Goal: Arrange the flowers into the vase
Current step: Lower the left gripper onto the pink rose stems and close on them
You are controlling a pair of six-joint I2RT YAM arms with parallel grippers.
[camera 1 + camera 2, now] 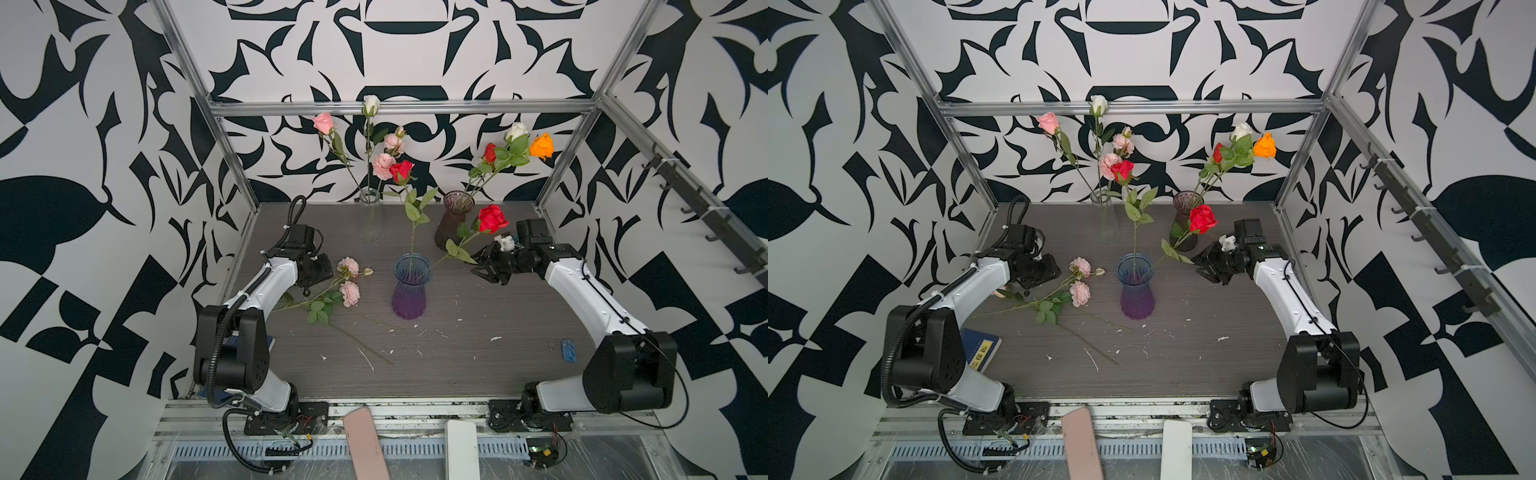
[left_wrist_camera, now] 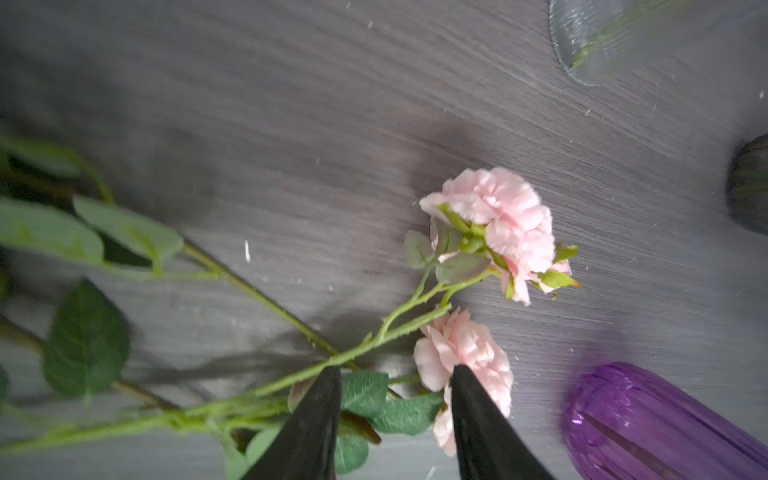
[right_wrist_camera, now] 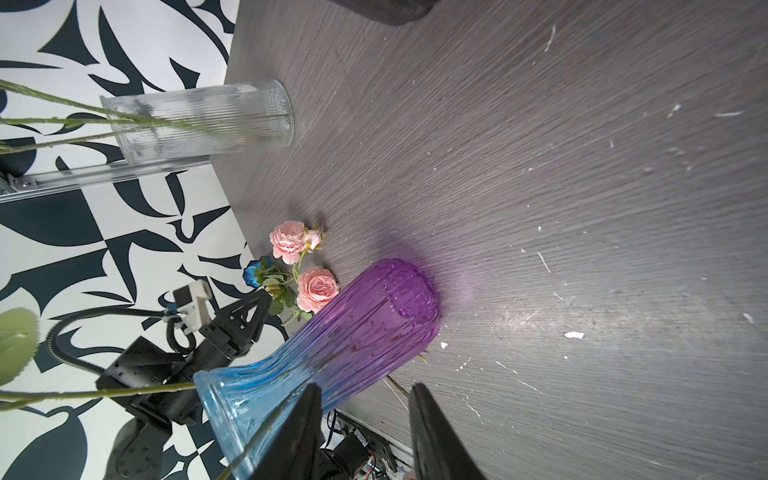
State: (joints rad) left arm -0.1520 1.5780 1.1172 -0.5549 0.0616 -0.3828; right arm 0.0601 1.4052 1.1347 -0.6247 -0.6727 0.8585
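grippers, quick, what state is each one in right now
left gripper: open, fingers above the pink spray, not clamped.
right gripper: open, nothing between the fingers.

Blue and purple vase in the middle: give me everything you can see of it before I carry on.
The vase looks like ribbed, see-through glass, blue at the flared rim fading to purple at the base, narrowed at the neck. It stands upright near the middle of the table. Two stems stand in it: the upright red rose and the leaning red rose, which tips out over the rim. Nothing else touches it; the pink spray lies apart on the table.
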